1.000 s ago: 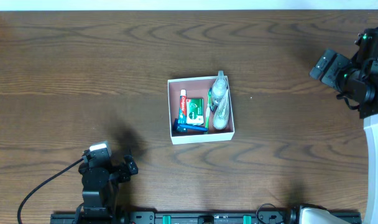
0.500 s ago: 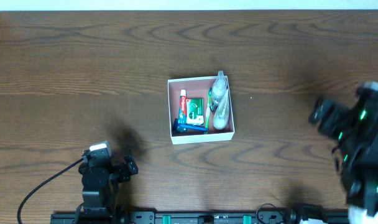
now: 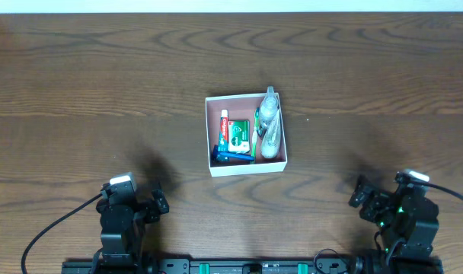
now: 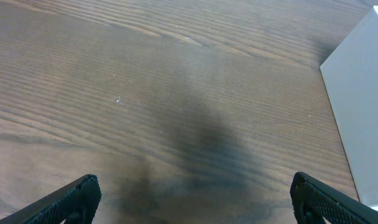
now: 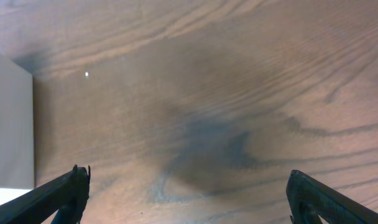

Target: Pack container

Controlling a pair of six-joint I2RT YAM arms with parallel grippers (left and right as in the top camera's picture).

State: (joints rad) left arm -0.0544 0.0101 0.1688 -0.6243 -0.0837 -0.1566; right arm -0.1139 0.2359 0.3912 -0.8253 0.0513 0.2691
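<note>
Soft, even light from above; the overhead view is sharp and free of glare. Diffuse shadows darken the tabletop (image 3: 79, 91) left and right of the container (image 3: 247, 167). Both wrist views look slightly soft, with a dark shadow patch mid-frame.

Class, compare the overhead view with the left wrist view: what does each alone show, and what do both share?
Only overhead: the pink-brown inside of the container, holding a toothpaste tube, a green-and-white packet and a clear bottle; also the right arm. Only left wrist: the fingertips of the left gripper, spread wide over bare wood. Both: the table and the container's white wall.
</note>
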